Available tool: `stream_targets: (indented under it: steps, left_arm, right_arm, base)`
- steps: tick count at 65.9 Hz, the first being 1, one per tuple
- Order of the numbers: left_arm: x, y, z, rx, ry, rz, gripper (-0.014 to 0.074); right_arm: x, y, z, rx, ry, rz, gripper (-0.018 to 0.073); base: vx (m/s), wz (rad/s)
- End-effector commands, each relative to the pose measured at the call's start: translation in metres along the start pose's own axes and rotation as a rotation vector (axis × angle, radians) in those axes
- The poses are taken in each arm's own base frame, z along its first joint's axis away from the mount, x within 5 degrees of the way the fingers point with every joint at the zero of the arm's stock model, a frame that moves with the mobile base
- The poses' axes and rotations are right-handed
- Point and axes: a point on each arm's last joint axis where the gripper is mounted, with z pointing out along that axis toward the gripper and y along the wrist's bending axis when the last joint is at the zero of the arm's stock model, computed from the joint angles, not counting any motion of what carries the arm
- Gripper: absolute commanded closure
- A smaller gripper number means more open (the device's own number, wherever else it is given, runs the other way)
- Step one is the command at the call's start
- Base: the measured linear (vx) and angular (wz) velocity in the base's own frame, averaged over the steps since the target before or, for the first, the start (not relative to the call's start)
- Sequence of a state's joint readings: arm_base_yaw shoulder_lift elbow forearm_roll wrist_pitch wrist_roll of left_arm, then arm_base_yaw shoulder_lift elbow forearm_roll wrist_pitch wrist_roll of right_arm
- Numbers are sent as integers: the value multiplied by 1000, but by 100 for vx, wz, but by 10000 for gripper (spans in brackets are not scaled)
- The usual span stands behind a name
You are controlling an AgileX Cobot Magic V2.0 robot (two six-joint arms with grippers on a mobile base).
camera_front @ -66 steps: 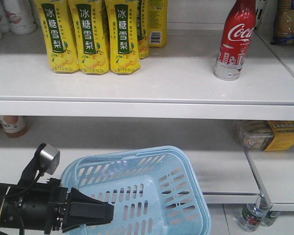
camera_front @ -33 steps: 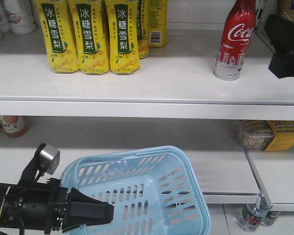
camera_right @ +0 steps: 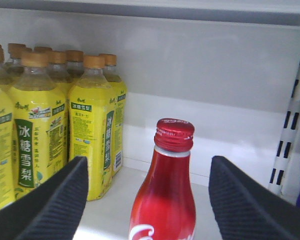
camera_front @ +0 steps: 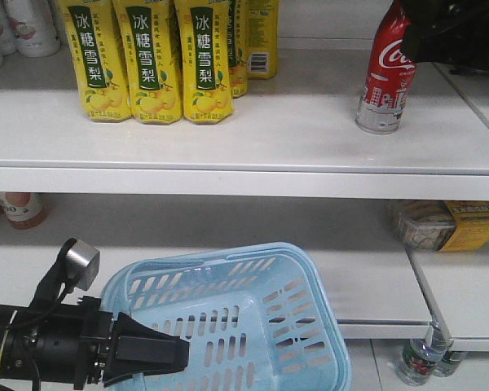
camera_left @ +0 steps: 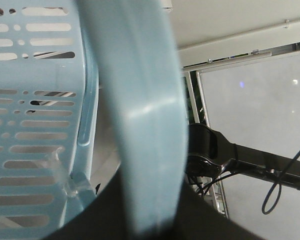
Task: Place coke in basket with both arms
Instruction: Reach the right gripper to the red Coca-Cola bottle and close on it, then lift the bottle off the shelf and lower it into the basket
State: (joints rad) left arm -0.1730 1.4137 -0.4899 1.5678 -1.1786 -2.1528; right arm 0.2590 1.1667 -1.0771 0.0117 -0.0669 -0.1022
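— While the left gripper (camera_front: 178,352) has its jaws shut on the basket (camera_front: 306,262) rim, where's the coke (camera_front: 385,80)?
— Upright on the upper shelf (camera_front: 253,134), not yet gripped. The right gripper (camera_right: 147,167) has its jaws spread but still short of the bottle. Next they should move in around it and close, then lift clear.

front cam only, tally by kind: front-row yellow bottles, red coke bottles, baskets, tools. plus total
Yellow-labelled plastic drink bottles, front row: 3
Slim red aluminium Coca-Cola bottle: 1
Light blue slotted plastic basket: 1
Black wedge-shaped tools: 2, left tool and right tool
Total: 7
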Motion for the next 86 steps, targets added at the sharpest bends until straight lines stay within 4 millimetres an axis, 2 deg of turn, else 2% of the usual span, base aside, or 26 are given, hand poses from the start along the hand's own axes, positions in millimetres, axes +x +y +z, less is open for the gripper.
stream_targets:
  steps: [1, 19, 32, 48, 52, 57, 68, 86]
  left_arm:
    - [3, -27, -3, 212, 43, 32, 603]
    - [3, -27, -3, 212, 43, 32, 603]
    - [3, -27, -3, 212, 43, 32, 603]
    - [3, -27, -3, 212, 43, 32, 603]
    - [3, -27, -3, 212, 43, 32, 603]
    - [3, -27, -3, 212, 43, 32, 603]
    - [3, -27, -3, 212, 43, 32, 603]
    - [3, -27, -3, 212, 43, 32, 603]
  right_arm:
    - [-23, -2, 4, 11, -123, -4, 57]
    - [-22, -3, 26, 16, -120, -5, 57]
    - [-20, -14, 36, 53, -117, 3, 57]
    - [-20, -14, 57, 46, -87, 8, 74]
    - [-20, -14, 63, 43, -54, 37, 113]
    - [-19, -14, 67, 37, -2, 63, 214]
    - [-22, -13, 63, 30, 26, 98, 579]
    - [-48, -8, 28, 1, 35, 46, 569]
  base:
    - [0, 0]
    - [0, 0]
    - [0, 0]
    - [0, 0]
    - [0, 0]
    - [0, 0]
    - [0, 0]
    - [0, 0]
